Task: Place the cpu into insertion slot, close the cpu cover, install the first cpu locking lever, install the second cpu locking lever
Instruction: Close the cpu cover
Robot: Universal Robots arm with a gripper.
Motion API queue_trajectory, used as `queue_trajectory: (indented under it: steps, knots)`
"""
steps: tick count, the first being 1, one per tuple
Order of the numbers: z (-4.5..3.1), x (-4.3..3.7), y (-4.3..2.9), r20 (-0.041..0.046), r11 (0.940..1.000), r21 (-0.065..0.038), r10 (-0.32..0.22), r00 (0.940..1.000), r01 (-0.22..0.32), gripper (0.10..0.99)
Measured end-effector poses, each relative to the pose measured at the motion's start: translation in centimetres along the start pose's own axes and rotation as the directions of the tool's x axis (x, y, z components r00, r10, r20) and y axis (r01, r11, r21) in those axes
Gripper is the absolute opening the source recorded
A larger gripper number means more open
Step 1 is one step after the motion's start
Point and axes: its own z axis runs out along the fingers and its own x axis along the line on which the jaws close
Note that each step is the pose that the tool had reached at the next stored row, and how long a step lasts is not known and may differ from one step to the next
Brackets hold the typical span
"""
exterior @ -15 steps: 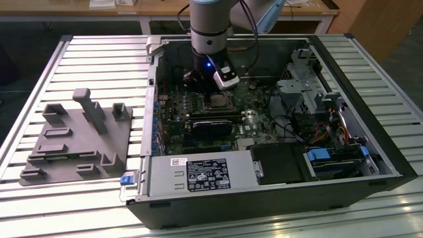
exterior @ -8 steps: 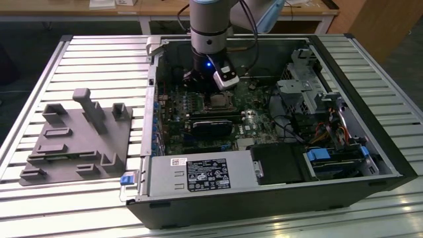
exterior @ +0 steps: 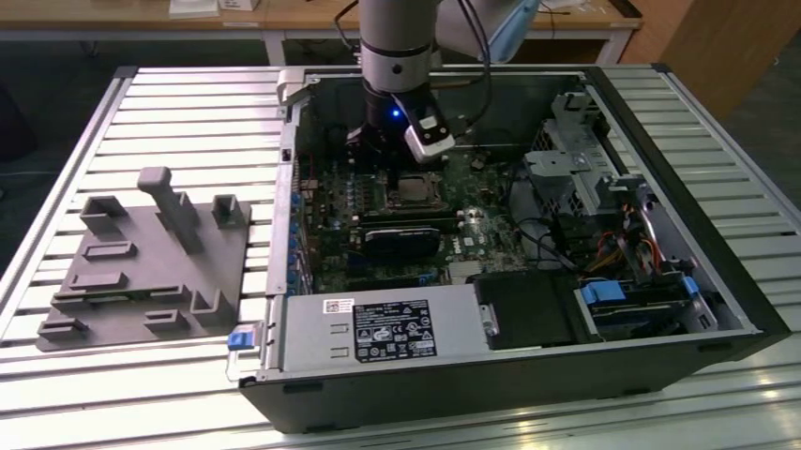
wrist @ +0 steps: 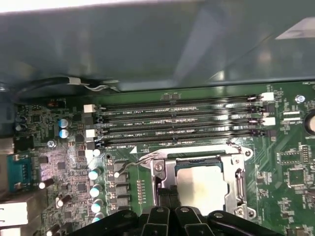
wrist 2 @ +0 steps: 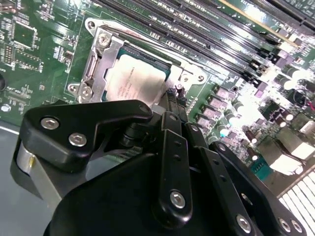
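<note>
Inside the open computer case (exterior: 651,112), which lies on a slatted metal table (exterior: 188,103), the arm (exterior: 398,56) reaches down to the green motherboard (wrist: 290,162). The insertion slot (exterior: 408,191) is near the middle of the board, on the side away from the power supply box (exterior: 375,328) at the case's near edge. The cpu (wrist: 202,184) lies flat in the slot with its pale metal top facing up. The cpu cover (wrist: 236,167) is folded down over it, and its frame lies around the chip's edges. A thin wire lever (wrist: 129,164) stands out from the socket's corner, beside the row of small capacitors, and it looks not hooked down. The gripper (wrist 2: 172,98) is at one edge of the socket. Its two black fingers (wrist: 161,196) are pressed together, with their tips just beside the cover's rim; whether they touch it I cannot tell. The long memory slots (wrist: 177,123) run parallel beyond the socket. A grey fixture plate (exterior: 138,262) rests on the table toward the exterior view's left, close beside the case.
</note>
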Motion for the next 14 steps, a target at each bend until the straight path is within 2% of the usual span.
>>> queue_trajectory:
  steps: [14]
  knots:
    - [-3.3,-0.08,0.03,0.002,1.0,0.0,0.0,1.0,0.0,0.106]
